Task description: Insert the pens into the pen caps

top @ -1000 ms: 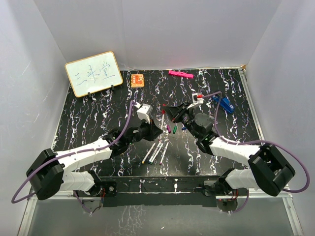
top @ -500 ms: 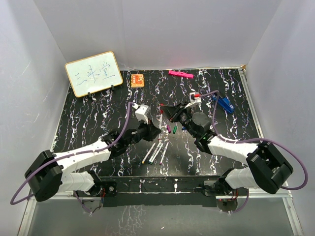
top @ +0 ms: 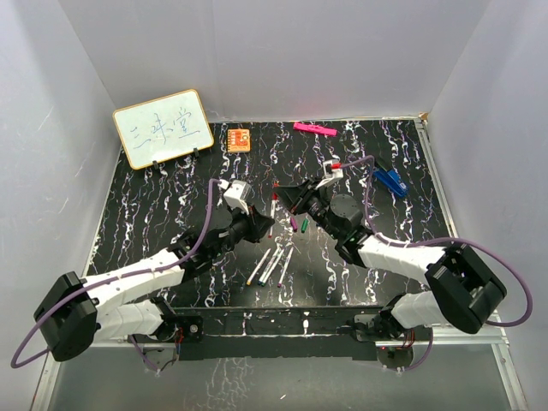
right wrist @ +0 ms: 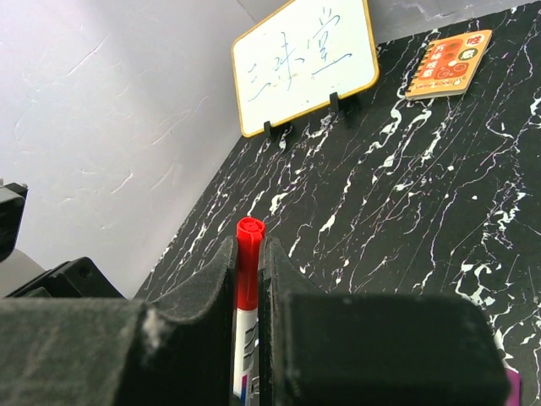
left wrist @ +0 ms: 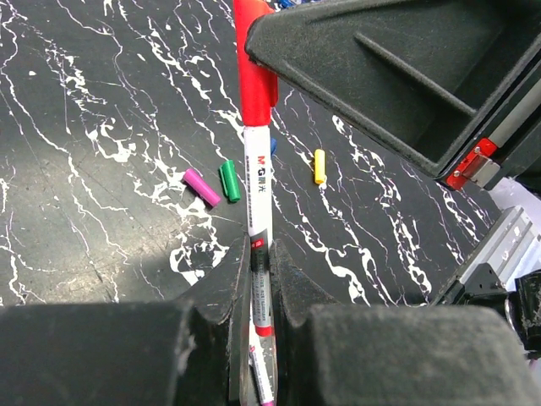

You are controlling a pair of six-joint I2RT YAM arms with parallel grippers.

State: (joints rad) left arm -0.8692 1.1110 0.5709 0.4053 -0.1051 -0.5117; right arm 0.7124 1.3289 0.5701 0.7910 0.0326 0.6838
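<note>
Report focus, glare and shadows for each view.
Top view: evenly lit and sharp, only soft shadows on the table. Left wrist: pen crisp with legible print; near fingers dark and blurred. Right wrist: fingers blurred, red cap fairly sharp, whiteboard readable, no glare.

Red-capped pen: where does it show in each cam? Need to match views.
Top external: red-capped pen, mid-frame between the two arms' ends.
Left wrist: centre, rising from the left tool, which grips its white barrel.
Right wrist: lower centre-left, red end inside the right tool.
Landmark: whiteboard, in top external and right wrist; green cap links top external and left wrist.
</note>
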